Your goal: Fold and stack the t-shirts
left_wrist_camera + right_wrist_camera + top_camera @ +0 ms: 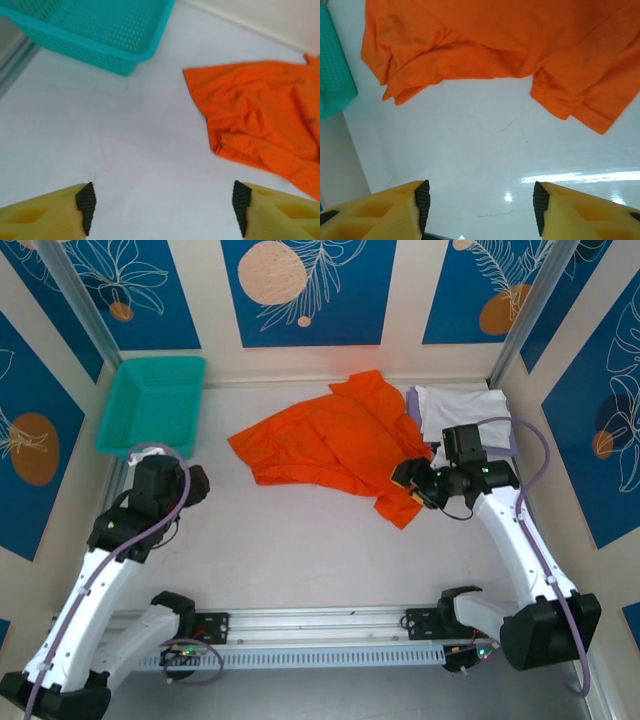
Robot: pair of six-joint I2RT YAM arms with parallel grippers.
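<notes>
The teal basket (pixel 150 400) sits in the far left corner of the table (pixel 300 550), ahead of the left gripper (pixel 197 483) and a little to its left. In the left wrist view, that gripper (pixel 162 207) has its jaws spread wide with bare tabletop between the black pads (pixel 86 202). It holds nothing and is well apart from any cloth.

The orange t-shirt (pixel 330 445) lies crumpled and unfolded, ahead and to the right of the left gripper, with its hem edge nearest.

The right gripper (pixel 412 480) hangs by the shirt's near sleeve. In the right wrist view, this gripper (pixel 480 205) has its jaws parted over glossy table and grips nothing, and the orange cloth (pixel 495 40) spreads just ahead of the fingertips.

Ahead of the right gripper, in the far right corner, the folded white t-shirt (pixel 460 405) rests on the lavender t-shirt (pixel 411 400). The orange shirt's edge meets that stack.
</notes>
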